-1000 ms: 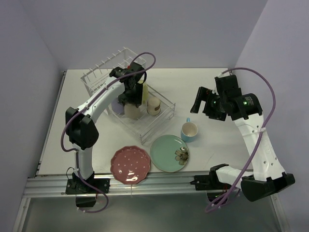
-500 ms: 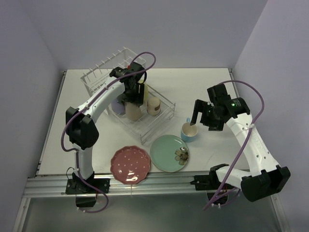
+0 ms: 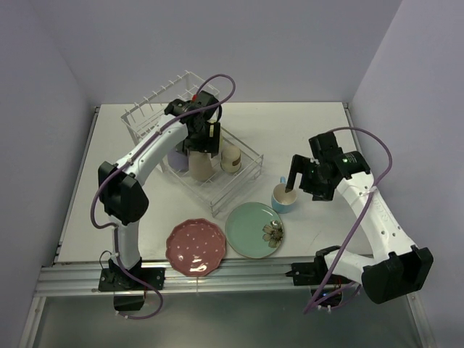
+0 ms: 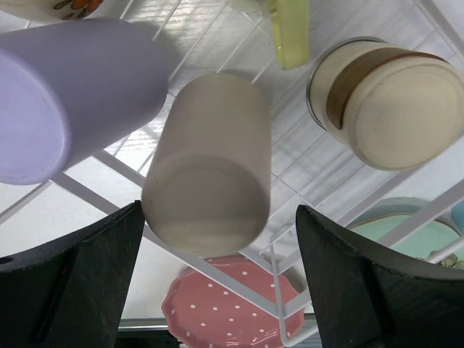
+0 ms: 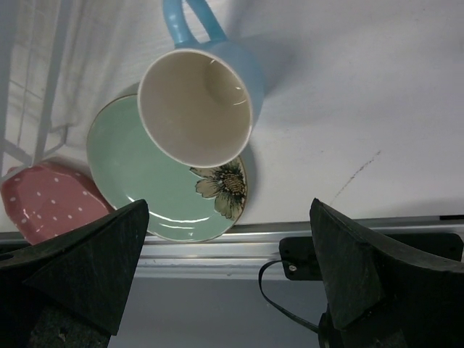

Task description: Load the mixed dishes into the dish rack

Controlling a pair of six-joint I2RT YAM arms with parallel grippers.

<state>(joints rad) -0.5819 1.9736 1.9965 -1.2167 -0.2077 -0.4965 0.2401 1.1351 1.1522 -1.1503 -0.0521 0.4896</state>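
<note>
Because the blue cup (image 5: 199,105) looks like glazed ceramic, it is judged stiff, smooth, breakable and fairly light. It stands mouth up on the table (image 3: 312,130), just beside the green plate (image 5: 138,181). The right hand (image 5: 228,217) hovers above it, fingers spread wide and gripping nothing. A pinch across one rim wall, or on the handle, appears the surest hold. The left hand (image 4: 217,214), likewise spread and empty, hangs over a beige cup (image 4: 210,167) in the rack (image 3: 250,154).

Two plates (image 3: 196,247), five cups (image 3: 284,197), one dish rack (image 3: 156,109)
</note>
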